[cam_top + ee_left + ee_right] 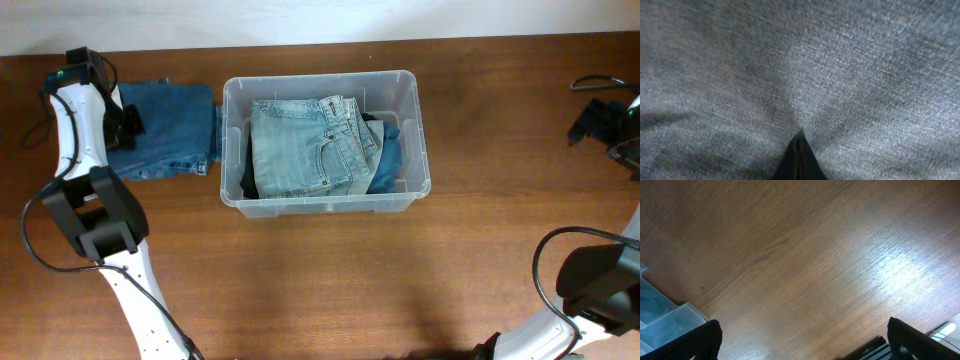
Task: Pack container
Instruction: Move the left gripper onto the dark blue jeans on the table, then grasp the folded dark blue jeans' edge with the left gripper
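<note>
The container (322, 204), a clear plastic bin, stands at the table's middle. Folded light-wash jeans (308, 146) lie on top inside it, with darker blue clothing (388, 158) beneath at the right. Left of the bin, a folded pair of darker blue jeans (178, 128) lies on the table. My left gripper (126, 124) is down on its left part. In the left wrist view denim (840, 75) fills the frame and puckers toward my shut left gripper (799, 150). My right gripper (600, 122) hangs open at the far right, nothing between its fingers (700, 340), over bare wood.
A black cable (598, 82) loops at the table's back right. In the right wrist view the bin's corner (670, 322) shows at the lower left, and a striped object (875, 351) sits at the bottom edge. The table (330, 290) is brown wood.
</note>
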Controlling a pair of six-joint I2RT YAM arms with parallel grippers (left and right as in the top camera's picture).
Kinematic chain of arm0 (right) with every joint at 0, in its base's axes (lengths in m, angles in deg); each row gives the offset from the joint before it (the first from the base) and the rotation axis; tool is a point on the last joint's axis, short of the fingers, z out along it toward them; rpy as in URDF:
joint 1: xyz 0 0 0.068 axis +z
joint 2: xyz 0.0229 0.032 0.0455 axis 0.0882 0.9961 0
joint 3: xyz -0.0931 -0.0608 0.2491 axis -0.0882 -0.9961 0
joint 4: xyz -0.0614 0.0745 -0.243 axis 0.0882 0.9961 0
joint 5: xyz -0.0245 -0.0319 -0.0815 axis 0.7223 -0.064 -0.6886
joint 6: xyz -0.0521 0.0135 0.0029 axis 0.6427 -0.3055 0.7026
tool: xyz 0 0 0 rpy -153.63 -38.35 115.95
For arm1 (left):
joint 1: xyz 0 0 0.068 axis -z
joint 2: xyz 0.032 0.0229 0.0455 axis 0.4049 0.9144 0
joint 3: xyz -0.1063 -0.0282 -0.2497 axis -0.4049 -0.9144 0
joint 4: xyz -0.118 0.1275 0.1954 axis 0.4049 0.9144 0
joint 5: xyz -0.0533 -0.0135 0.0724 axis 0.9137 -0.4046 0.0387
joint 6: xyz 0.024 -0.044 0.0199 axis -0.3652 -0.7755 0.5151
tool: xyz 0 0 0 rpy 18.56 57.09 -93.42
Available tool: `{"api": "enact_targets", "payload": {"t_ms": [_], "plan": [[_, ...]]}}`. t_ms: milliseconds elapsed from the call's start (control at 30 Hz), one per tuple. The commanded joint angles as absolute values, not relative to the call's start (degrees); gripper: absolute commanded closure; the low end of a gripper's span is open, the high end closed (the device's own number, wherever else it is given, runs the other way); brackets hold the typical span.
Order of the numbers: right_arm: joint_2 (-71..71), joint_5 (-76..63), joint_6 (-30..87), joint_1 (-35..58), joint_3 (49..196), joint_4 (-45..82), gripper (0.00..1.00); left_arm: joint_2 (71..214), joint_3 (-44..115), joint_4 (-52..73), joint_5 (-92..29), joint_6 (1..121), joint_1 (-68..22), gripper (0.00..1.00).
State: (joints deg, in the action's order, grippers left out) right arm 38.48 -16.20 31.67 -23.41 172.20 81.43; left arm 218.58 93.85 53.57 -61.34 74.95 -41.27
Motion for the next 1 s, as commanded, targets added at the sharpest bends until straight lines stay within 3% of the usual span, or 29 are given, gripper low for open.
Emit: {"api": "enact_targets", "payload": {"t_ms": [0, 300, 367, 400, 433, 467, 667, 967], "plan": [[38.46, -16.07, 31.04, -23.47, 172.11, 81.39, 0.02, 220.07, 93.42, 59.58, -61.28, 68.52, -43.24, 0.99], [38.46, -16.07, 31.04, -23.47, 172.11, 81.39, 0.02, 220.04, 94.92, 61.2, -58.94, 67.73, -43.61, 0.99], [38.46, -16.07, 31.04, -23.47, 172.11, 81.39, 0.02, 220.04, 96.48, 60.96, -58.76, 67.73, -44.0, 0.94], [38.46, -16.07, 31.04, -23.47, 172.11, 81.39, 0.02, 220.04, 98.49, 61.03, -58.72, 67.73, -44.7, 0.78], [38.46, -16.07, 31.04, -23.47, 172.11, 81.39, 0.01, 220.04, 100.45, 61.24, -58.02, 67.82, -45.4, 0.27], [38.46, -16.07, 31.04, -23.47, 172.11, 81.39, 0.02, 220.02, 101.72, 61.33, -57.01, 68.61, -45.84, 0.05], [38.46, -16.07, 31.04, -23.47, 172.11, 81.39, 0.02, 220.15, 105.61, 61.62, -56.34, 70.75, -51.26, 0.04], [38.46, -16.07, 31.04, -23.47, 172.11, 81.39, 0.01, 220.96, 105.5, 59.98, -47.53, 86.38, -59.48, 0.07]]}}
